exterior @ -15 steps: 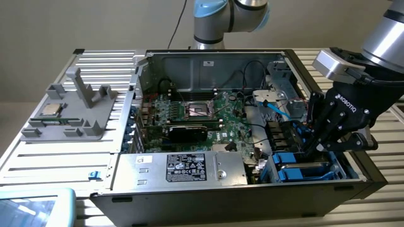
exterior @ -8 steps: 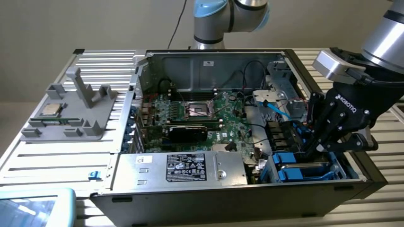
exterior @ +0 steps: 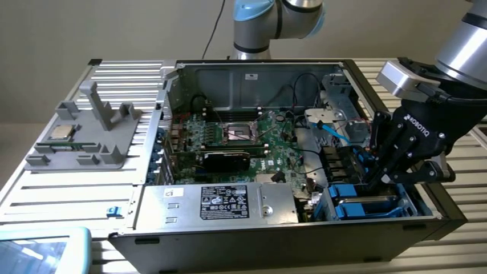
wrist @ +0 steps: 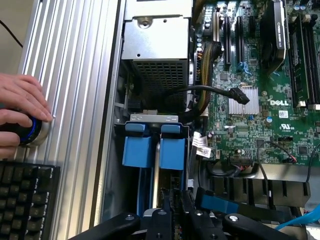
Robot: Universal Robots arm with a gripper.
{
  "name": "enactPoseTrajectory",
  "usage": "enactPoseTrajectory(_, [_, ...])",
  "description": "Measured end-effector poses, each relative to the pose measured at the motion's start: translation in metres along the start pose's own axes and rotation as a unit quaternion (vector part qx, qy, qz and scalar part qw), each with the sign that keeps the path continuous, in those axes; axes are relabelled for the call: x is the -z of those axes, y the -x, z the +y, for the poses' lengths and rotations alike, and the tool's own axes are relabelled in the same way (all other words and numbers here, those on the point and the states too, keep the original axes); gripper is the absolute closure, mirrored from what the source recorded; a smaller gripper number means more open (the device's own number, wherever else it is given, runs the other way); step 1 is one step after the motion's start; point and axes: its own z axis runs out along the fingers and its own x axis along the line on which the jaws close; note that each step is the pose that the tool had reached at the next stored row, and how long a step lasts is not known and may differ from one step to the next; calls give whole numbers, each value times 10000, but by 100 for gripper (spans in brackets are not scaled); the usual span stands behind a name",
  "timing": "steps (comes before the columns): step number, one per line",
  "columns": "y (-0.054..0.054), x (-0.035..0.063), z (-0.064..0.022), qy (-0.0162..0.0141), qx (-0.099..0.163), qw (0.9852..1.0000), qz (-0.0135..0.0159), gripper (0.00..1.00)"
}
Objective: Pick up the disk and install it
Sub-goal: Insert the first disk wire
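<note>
The disk (wrist: 175,150) stands on edge in the drive bay at the front corner of the open computer case (exterior: 251,68), on the exterior view's right. Its blue rail faces the wrist camera, beside a second blue-railed carrier (wrist: 137,150). In the exterior view the disk (exterior: 366,201) shows as blue plastic with a grey face low in the bay. My gripper (exterior: 378,182) reaches down into that bay. Its black fingers (wrist: 165,215) stand close together, shut on the disk's near end, which they partly hide.
A silver power supply box with a black label (exterior: 220,202) lies beside the bay, the green motherboard (exterior: 243,134) behind it. A CPU chip (exterior: 61,132) rests on a grey fixture. A person's hand (wrist: 20,105) rests on a blue-ringed button above a keyboard (wrist: 25,195).
</note>
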Motion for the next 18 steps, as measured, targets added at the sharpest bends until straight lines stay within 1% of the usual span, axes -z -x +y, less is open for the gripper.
enactPoseTrajectory(10, [-11,0,-10,3,-24,10000,-7,83])
enactPoseTrajectory(15, [-15,0,-9,16,-133,9999,-31,83])
enactPoseTrajectory(18, [-15,-1,-10,18,-147,9999,-35,83])
